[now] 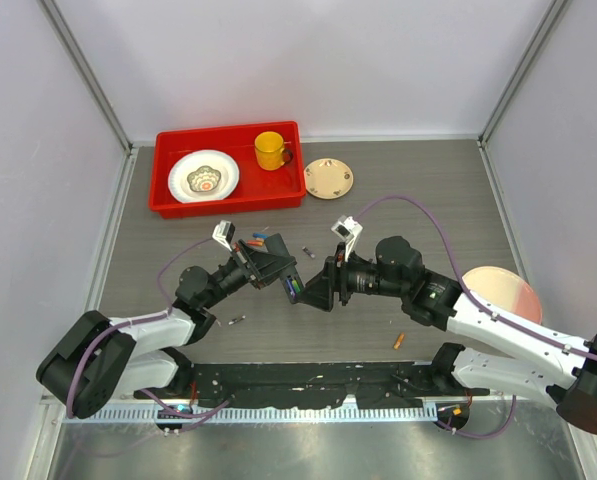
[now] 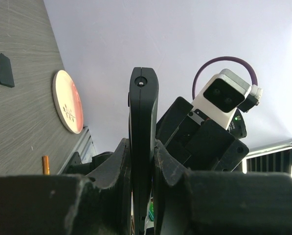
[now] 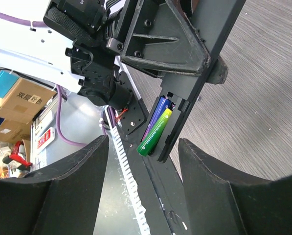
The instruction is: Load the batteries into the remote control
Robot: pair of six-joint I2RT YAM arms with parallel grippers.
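Black left gripper (image 2: 143, 149) clenched on remote control (image 2: 143, 103), edge-on, held above table (image 1: 428, 200) centre; grip presents open battery bay (image 3: 171, 128) to right arm. Opposite, right gripper (image 3: 143, 147) released, jaws spread, facing bay, holding nothing. In bay: green cell (image 3: 155, 131) and purple cell (image 3: 153, 116) side by side; green end looks proud, likely needs pressing home. Loose orange cell (image 1: 399, 341) on table, near right. Small back cover (image 2: 3, 69) off, flat on table: bay reachable.

remote control (image 2: 143, 122) 1 | batteries (image 3: 155, 131) in it 2 | plates (image 1: 329, 178) 3 | mug (image 1: 270, 150) 1 | tray (image 1: 168, 152) 1
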